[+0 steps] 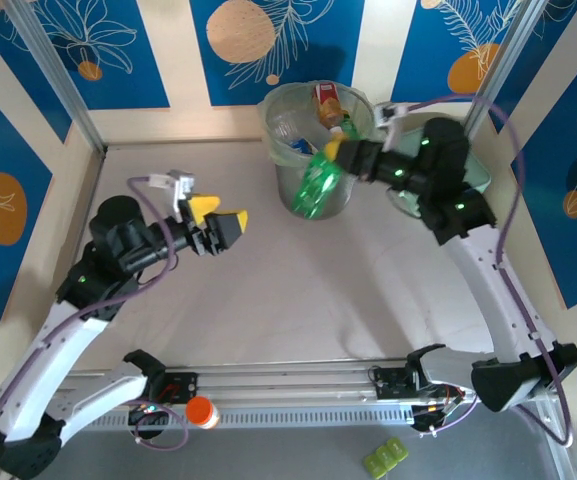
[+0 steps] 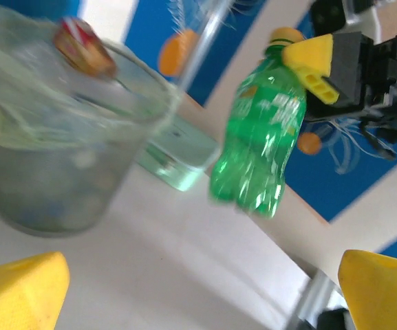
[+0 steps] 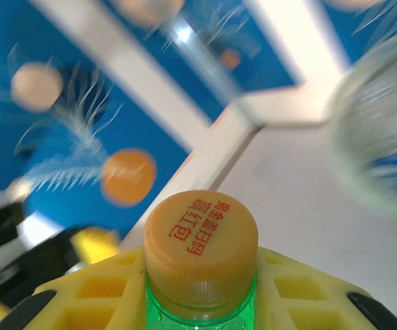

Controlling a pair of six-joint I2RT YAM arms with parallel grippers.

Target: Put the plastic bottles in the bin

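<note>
My right fingers (image 1: 334,150) are clamped on the neck of one green bottle (image 1: 318,186), just under its orange-tan cap (image 3: 201,237). The cap carries two lines of red Chinese characters, and I cannot make them out with certainty. The bottle's green label has pale lettering with a yellow patch, too blurred in the left wrist view to read. The bottle hangs tilted, body down, in front of the bin (image 1: 280,140), with its cap near the rim. From above it overlaps the bin's near wall, but the left wrist view shows a gap between the two, so I cannot tell whether they touch. My left fingers (image 1: 221,218) stand wide apart and hold nothing, out over the tabletop (image 1: 298,290) and well away from the bin. There is one bin, lined with a thin clear bag that folds over its rim. A red-labelled bottle (image 1: 328,102) pokes up inside it, its print too small to read. Other clear and blue shapes lie below it, and I cannot count them. One flat mint-green box (image 2: 177,163) sits beside the bin toward the right wall. The stretch of tabletop between my two arms is open and bare. The bin stands close to the back wall. One orange-topped object (image 1: 201,411) sits by the near rail.
</note>
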